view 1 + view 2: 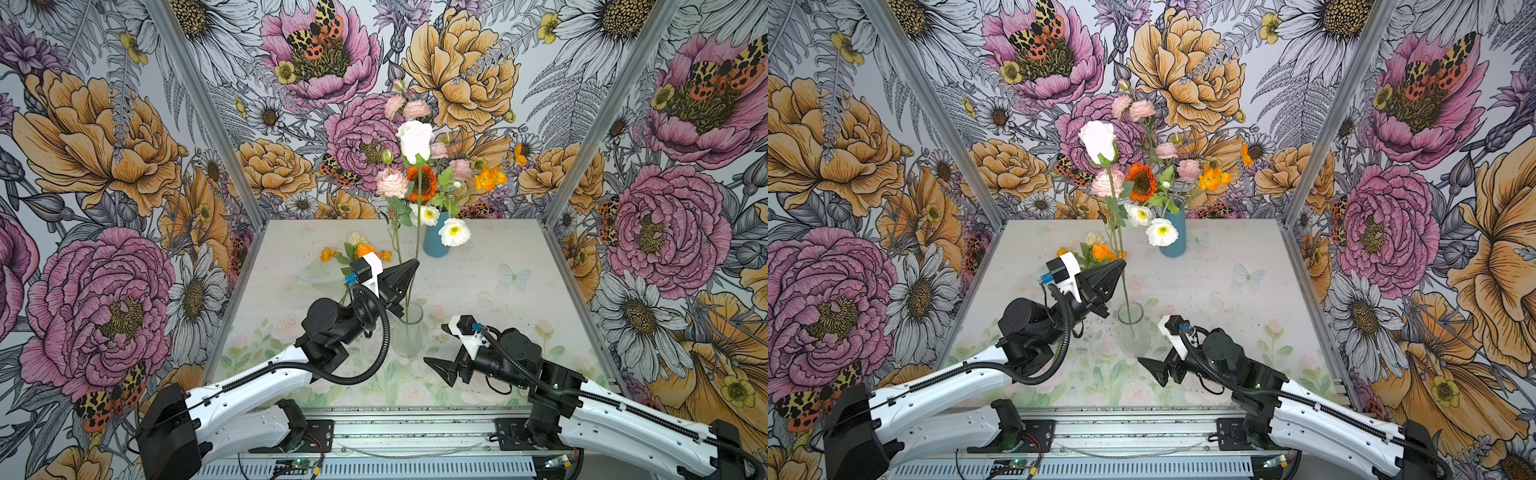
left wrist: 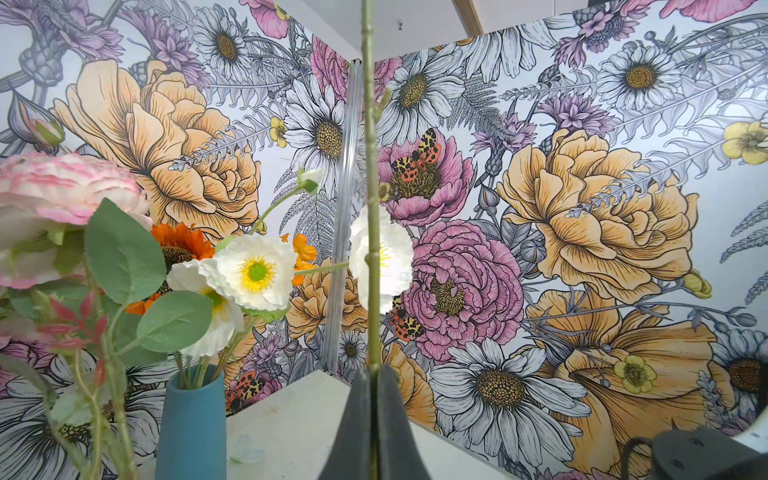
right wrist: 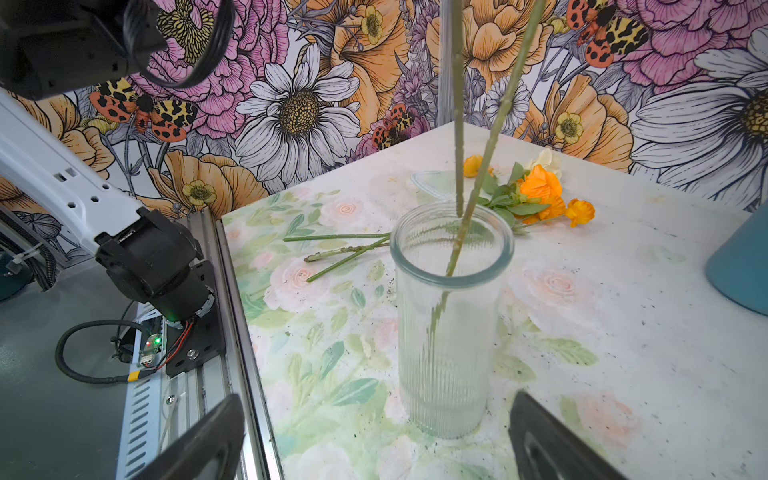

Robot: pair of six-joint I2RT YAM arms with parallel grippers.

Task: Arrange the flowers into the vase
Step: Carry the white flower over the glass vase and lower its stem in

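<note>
Right gripper point(image 1: 436, 369) nearest, jaws wide and empty, beside 1 clear glass vase point(image 3: 449, 353) holding 2 stems; left gripper point(image 1: 414, 266) clamps the white rose point(image 1: 415, 139) by its stem above it; beyond, loose orange flowers point(image 3: 540, 191), count unclear; farthest, 1 blue vase point(image 1: 434, 243).

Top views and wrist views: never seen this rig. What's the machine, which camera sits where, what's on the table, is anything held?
Two robot arms with pincer-like grippers work at a table. The two wide pictures come from one overhead stereo camera, so they look nearly alike. The other two come from a camera on each wrist, looking past that arm's fingers. On the table stand a clear glass vase and, farther back, a blue vase full of flowers; a few orange flowers lie loose. The left gripper is shut on a long stem, apparently that of the white rose, with its lower end in the glass vase. The right gripper is open and empty, near that vase.
</note>
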